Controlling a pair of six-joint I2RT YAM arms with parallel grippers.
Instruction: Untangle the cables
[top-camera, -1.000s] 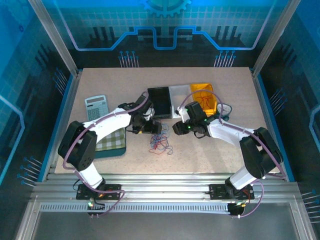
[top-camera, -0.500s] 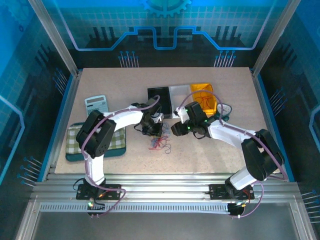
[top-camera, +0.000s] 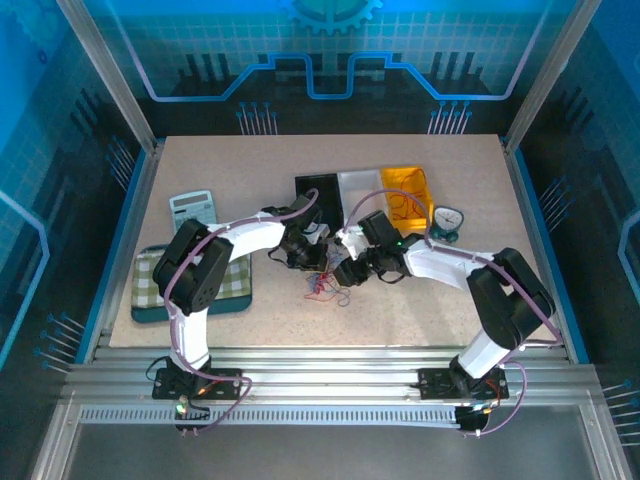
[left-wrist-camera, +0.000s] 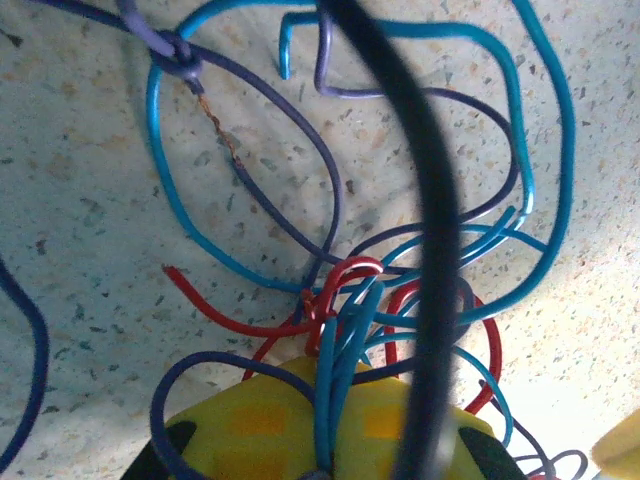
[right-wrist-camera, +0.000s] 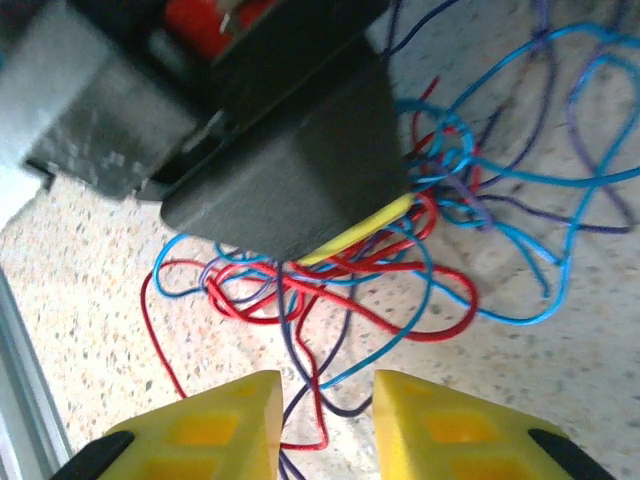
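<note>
Red, blue and purple thin wire cables (top-camera: 330, 292) lie tangled on the speckled beige counter (top-camera: 450, 300), near its middle. Left fingers (left-wrist-camera: 265, 425) are clamped on a blue bundle; right fingers (right-wrist-camera: 215, 425) stand apart just beside the heap. Behind, a yellow plastic bin (top-camera: 425, 195) holds red strands. Bare counter lies front-right.

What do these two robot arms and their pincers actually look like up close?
Both arms are slim: the left arm and right arm have white tube-like links joined by bulky black joints, with a thin lavender cable looping along each. Each ends in a two-finger gripper; on the right gripper, the fingers are bright yellow with black bases.
</note>
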